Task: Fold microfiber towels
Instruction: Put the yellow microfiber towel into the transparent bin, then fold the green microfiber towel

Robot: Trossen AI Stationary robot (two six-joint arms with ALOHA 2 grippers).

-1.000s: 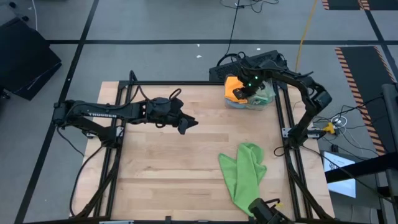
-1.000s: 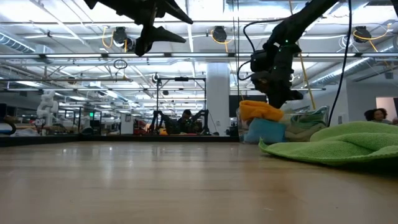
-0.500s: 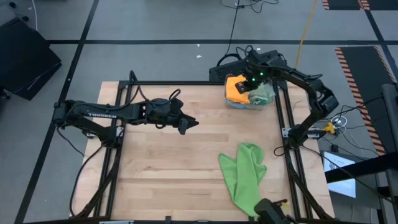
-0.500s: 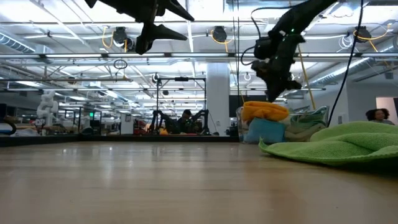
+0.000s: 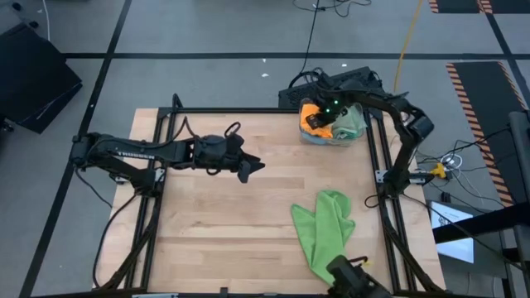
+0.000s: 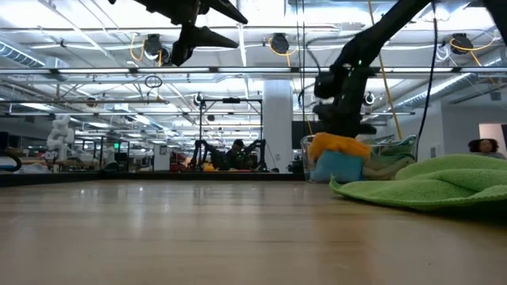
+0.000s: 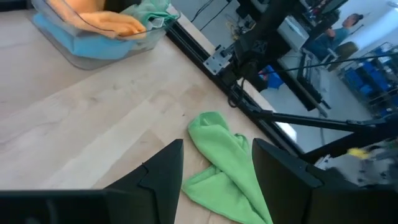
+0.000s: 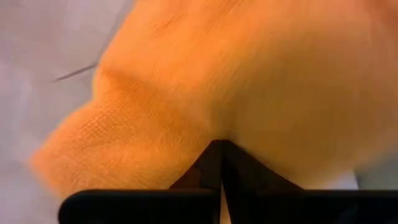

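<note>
At the table's far right, an orange towel (image 5: 310,116) lies on top of a blue towel (image 6: 336,167). A sage green towel (image 5: 353,124) is bunched beside them, and all three seem to sit in a clear tub (image 7: 93,55). My right gripper (image 8: 219,149) is shut, its tips against the orange towel (image 8: 249,74). A lime green towel (image 5: 327,228) lies crumpled flat on the table near the right front. My left gripper (image 7: 214,152) hangs open, high over the table's middle (image 5: 251,165), with nothing between its fingers. My right gripper presses its shut fingertips (image 8: 211,163) onto the orange towel's top face (image 8: 217,127). The fingers come from above, slanting steeply down (image 6: 342,127). The towel stays on the stack, bulging around the tips. I cannot tell whether any cloth is caught between the fingers.
A dark frame rail (image 5: 374,149) runs along the table's right edge beside the stack. Bare wood (image 5: 232,223) spreads over the middle and left of the table. Cables and a black box (image 5: 348,79) lie beyond the far edge.
My right gripper, shut throughout, rose off the orange towel toward the far edge. It then came back down onto the towel's top, a little toward the table's left. The towel's top has been pushed flatter.
</note>
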